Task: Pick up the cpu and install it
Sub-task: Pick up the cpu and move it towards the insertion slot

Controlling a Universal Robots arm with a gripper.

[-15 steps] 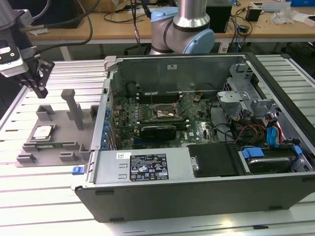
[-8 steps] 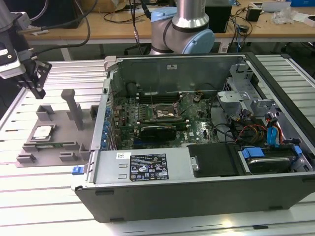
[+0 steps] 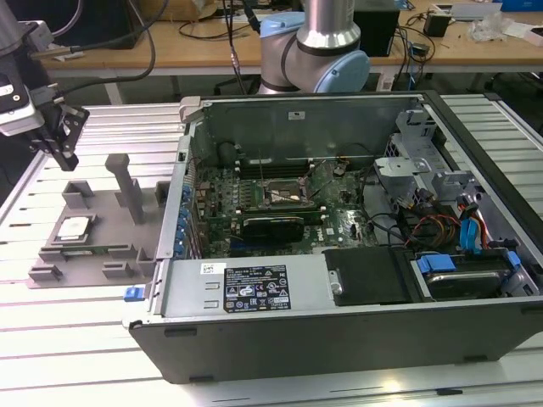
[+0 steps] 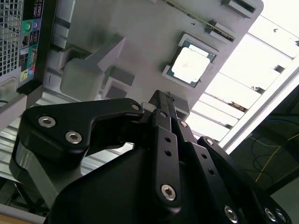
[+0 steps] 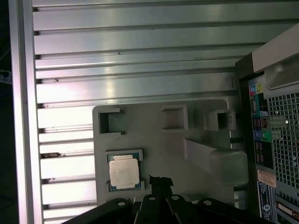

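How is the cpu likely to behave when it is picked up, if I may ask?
The cpu looks thin and flat, so it is probably light and stiff. Its shiny metal top may be slippery. It seems unlikely to roll.

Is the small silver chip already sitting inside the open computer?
No, the cpu lies in the grey tray, outside the computer case, toward the exterior view's left.

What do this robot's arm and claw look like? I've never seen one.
The arm is a shiny silver-grey tube with light blue caps on its rounded joints. The claw is matte black, built from flat angular links dotted with round silver screw heads.
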